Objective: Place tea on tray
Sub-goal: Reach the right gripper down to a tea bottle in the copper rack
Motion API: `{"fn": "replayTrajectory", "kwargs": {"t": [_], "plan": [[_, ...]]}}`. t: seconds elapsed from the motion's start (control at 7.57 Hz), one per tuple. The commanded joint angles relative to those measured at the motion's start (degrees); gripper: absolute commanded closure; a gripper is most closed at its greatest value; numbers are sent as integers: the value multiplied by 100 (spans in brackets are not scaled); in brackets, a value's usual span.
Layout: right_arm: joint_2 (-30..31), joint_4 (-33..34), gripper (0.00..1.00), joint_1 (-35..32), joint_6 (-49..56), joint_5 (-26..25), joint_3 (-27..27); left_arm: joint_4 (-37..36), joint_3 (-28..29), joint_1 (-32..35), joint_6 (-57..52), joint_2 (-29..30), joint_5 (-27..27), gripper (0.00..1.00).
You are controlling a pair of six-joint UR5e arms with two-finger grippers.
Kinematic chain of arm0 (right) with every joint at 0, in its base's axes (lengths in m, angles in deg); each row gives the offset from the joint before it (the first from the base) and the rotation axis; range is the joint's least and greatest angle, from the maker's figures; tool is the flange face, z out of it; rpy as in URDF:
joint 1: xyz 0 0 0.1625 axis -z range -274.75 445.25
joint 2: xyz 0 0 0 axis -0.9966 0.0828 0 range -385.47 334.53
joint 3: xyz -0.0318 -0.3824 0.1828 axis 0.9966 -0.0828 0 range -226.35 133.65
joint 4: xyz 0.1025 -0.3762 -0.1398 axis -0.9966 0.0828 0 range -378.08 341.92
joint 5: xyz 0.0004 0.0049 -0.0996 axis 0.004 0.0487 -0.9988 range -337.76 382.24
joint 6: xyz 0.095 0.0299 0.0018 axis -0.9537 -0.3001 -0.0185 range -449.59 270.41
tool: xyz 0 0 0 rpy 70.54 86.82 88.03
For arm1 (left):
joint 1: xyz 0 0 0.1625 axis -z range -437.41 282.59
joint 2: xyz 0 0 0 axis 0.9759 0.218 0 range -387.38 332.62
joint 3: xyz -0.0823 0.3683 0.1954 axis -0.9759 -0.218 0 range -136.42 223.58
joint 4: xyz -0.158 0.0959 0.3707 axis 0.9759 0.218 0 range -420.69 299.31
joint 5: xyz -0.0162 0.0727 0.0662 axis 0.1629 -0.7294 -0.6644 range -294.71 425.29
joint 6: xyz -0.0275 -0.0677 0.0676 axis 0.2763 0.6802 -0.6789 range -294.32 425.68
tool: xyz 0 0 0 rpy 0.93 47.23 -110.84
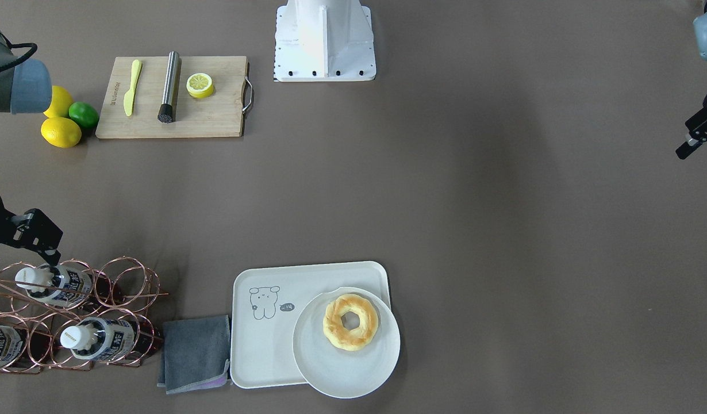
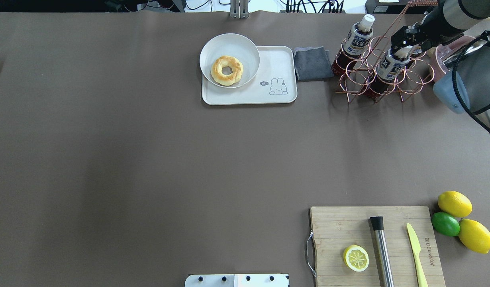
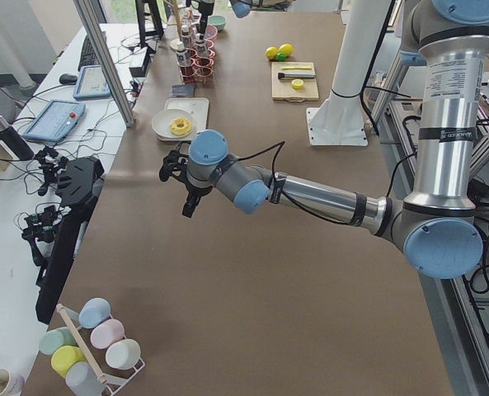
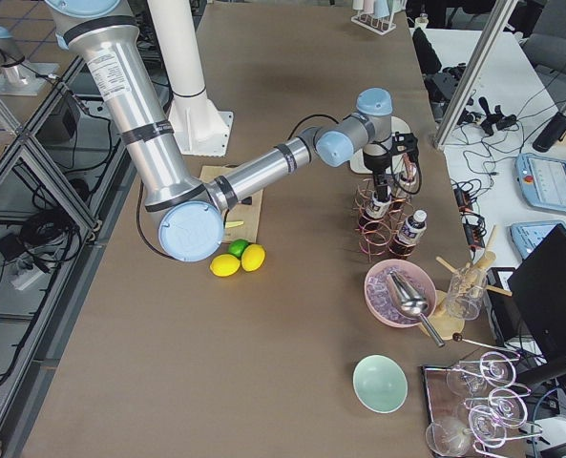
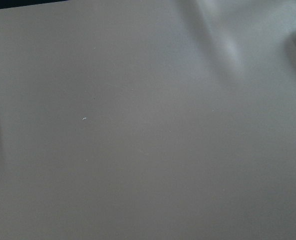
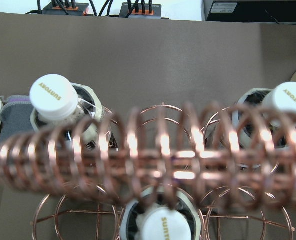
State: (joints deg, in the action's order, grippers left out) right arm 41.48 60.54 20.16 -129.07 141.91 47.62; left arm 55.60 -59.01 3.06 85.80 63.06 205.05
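Observation:
Three tea bottles stand in a copper wire rack (image 1: 136, 275): one in one row and two in the other. In the overhead view they show at the far right (image 2: 358, 38) (image 2: 390, 65). My right gripper (image 1: 40, 253) (image 2: 404, 44) hovers just above the lone bottle's white cap and looks open, holding nothing. The right wrist view shows three caps, one (image 6: 162, 227) at its bottom edge. The off-white tray (image 1: 261, 351) (image 2: 269, 95) with the cartoon bear lies beside the rack. My left gripper (image 1: 690, 146) (image 3: 186, 194) hangs open and empty far from the tray.
A round white plate (image 1: 348, 374) with a ring pastry (image 1: 350, 322) overlaps the tray. A grey cloth (image 1: 195, 353) lies between tray and rack. A wooden board (image 1: 215, 115) with a knife, muddler and lemon half, plus lemons and a lime (image 1: 83, 114), sits near the robot's base.

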Motion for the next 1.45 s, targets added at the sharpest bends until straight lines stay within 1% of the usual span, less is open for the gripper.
{"fn": "replayTrajectory", "kwargs": {"t": [0.0,0.13,0.4,0.79,0.93,1.06,1.32], "plan": [[-15,-66,27,5,-25,-23,-37,8,2,-5,-17,0,-1,1],[-15,-66,36,5,-25,-32,-37,104,19,-13,-8,-17,-1,1],[-15,-66,40,5,-25,-49,-28,202,19,-13,1,-62,8,1],[-15,-66,41,5,-25,-58,-37,210,19,-13,-8,-70,17,1],[-15,-66,44,5,-25,-58,-37,210,19,-13,-17,-70,17,1],[-24,-66,53,5,-25,-58,-28,210,19,-13,-17,-70,17,1],[-85,-66,84,5,-33,-58,-10,210,19,-13,-43,-79,17,1]]}}
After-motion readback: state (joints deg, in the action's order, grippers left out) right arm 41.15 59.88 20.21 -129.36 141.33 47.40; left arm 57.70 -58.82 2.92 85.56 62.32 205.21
